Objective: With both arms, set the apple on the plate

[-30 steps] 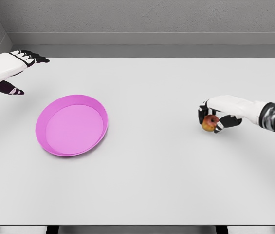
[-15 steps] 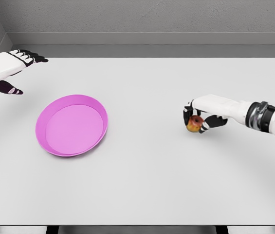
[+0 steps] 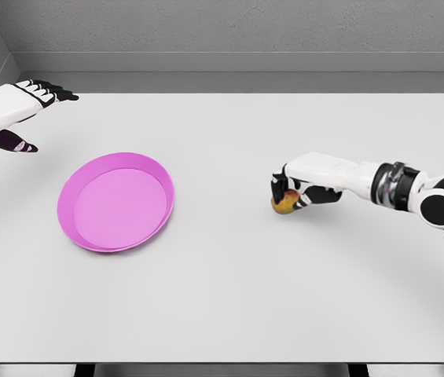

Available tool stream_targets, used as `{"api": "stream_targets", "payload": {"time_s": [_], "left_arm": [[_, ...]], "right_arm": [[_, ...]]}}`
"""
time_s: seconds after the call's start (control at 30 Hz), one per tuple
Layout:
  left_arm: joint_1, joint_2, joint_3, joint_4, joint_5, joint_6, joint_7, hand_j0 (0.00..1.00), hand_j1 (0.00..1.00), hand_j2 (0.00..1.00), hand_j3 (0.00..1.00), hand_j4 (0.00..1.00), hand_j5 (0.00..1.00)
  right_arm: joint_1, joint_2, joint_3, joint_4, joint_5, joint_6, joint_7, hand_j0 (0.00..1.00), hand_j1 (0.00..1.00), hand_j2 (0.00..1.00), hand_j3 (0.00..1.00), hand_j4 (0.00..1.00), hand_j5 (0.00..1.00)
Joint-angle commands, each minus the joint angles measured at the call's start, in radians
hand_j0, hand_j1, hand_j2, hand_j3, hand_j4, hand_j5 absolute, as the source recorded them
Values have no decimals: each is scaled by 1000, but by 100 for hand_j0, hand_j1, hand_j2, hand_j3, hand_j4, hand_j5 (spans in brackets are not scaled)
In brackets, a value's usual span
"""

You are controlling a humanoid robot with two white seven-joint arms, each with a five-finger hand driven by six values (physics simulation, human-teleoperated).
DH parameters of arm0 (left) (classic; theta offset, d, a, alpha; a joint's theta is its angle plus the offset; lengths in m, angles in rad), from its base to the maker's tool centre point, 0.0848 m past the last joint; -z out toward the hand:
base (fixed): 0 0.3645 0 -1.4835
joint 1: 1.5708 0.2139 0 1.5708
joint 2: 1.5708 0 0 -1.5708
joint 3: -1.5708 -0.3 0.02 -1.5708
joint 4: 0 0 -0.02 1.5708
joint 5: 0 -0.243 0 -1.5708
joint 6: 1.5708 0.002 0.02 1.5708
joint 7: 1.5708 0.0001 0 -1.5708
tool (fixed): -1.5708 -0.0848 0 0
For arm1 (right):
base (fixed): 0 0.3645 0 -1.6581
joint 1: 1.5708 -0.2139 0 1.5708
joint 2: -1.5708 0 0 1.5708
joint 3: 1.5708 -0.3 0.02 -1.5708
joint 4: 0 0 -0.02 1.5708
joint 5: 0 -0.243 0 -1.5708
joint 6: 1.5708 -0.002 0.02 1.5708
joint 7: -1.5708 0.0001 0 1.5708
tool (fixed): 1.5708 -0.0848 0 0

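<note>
Surface (image 3: 229,298): wide, pale grey.
Plate (image 3: 76,232): pink, left of centre, empty.
Left hand (image 3: 13,110): far left corner, fingers spread, holding nothing.
Right hand (image 3: 292,187): right of centre, fingers curled around the apple.
Apple (image 3: 284,204): in the right hand, well apart from the plate.

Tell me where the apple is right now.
In the head view the apple sits right of centre, gripped by the right robot hand just above the table, well right of the pink plate.
</note>
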Motion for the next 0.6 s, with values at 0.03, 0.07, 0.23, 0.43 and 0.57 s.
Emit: {"api": "stream_targets", "payload": {"time_s": [0.03, 0.07, 0.23, 0.43, 0.57], "left_arm": [[0, 1, 1, 0, 6, 1, 1, 100, 100, 100, 100, 100, 100], [0, 1, 1, 0, 6, 1, -1, 100, 100, 100, 100, 100, 100], [0, 1, 1, 0, 6, 1, 1, 100, 100, 100, 100, 100, 100], [-2, 0, -2, -9, 6, 1, 1, 100, 100, 100, 100, 100, 100], [-5, -10, -8, -32, -2, 1, -2, 100, 100, 100, 100, 100, 100]], "right_arm": [[0, 5, 7, 1, -2, 18, -4, 76, 76, 76, 76, 76, 76], [-3, 5, 6, 0, -2, 39, -4, 100, 100, 100, 100, 100, 100], [-5, -6, -4, 0, 1, 33, -4, 100, 100, 100, 100, 100, 100], [35, -239, -258, 6, -1, 26, -5, 100, 100, 100, 100, 100, 100], [210, -337, -537, 101, -2, -39, -5, 100, 100, 100, 100, 100, 100]]}}
